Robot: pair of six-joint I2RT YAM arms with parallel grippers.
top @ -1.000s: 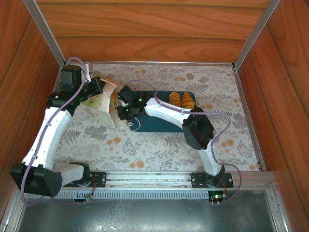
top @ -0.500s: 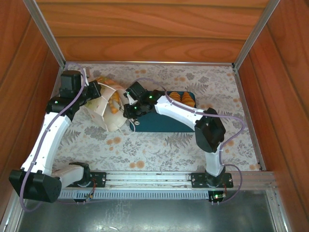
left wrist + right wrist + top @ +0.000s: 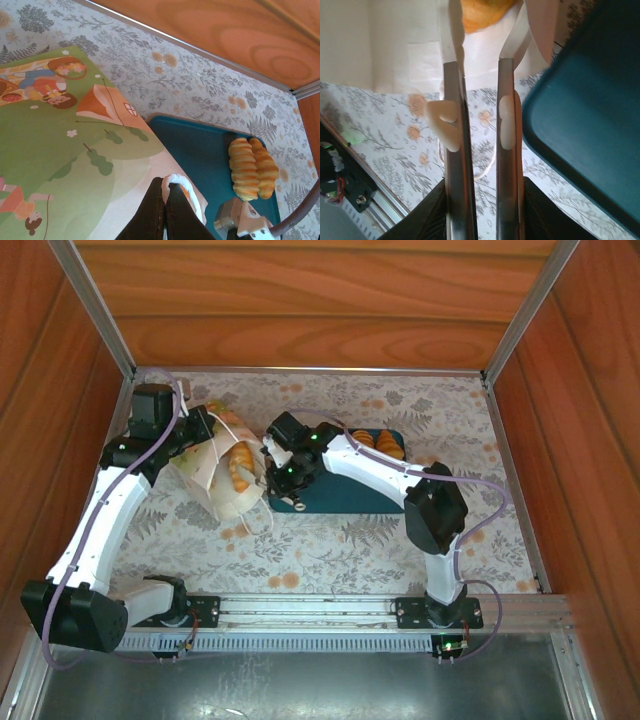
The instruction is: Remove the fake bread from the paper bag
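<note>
Bread lies part in and part out. Golden pieces show inside the open mouth of the bag, and two croissants already lie side by side at the far end of the tray. How many pieces are in the bag cannot be counted, since they overlap in the mouth and the paper hides the rest.

The bag is tipped on its side at the left of the table, with its mouth turned toward the tray and its rim just beside the tray's near-left corner. The left gripper has its fingers pressed together on a cord handle of the bag and holds the mouth up. The right gripper is at the mouth with its jaws partway apart and nothing clamped. One orange piece sits right at its tips, but whether they touch it cannot be told.

By my reckoning the job is well under way but not near its end. The piece at the tips has to be gripped and carried to the tray, and the others after it.
</note>
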